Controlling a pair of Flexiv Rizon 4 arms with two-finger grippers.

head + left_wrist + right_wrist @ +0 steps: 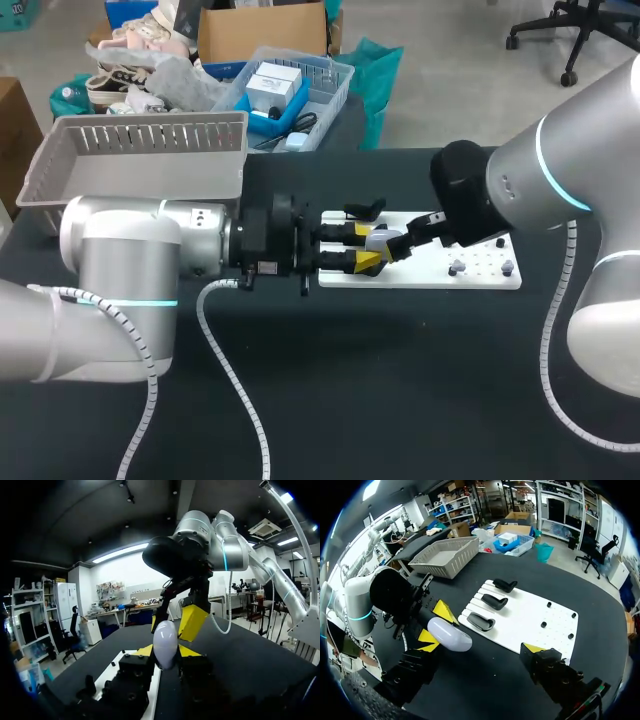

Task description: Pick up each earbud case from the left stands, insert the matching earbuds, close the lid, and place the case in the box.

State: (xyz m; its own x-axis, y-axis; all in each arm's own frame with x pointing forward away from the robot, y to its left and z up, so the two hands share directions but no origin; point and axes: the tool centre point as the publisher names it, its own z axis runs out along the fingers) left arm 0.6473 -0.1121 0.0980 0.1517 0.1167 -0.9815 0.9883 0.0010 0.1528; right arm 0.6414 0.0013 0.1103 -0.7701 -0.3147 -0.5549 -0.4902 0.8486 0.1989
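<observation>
A white oval earbud case [165, 641] stands upright between the yellow tips of my left gripper [165, 652], which is shut on it. In the head view the case [378, 240] hangs over the left end of the white board [430, 277]. My right gripper [480, 650] is open wide, its fingers straddling the case [450, 634] without touching it. From the left wrist it [175, 624] shows just ahead of the case. Three black stands [495, 601] stand empty on the board [530, 630]. Small dark earbud pegs [543, 624] dot its right part.
A grey slatted basket [150, 125] stands at the table's back left, also seen from the right wrist as the basket [445, 555] beyond the board. A blue bin [300, 85] with boxes lies behind the table. Dark tabletop [400, 380] stretches in front of the board.
</observation>
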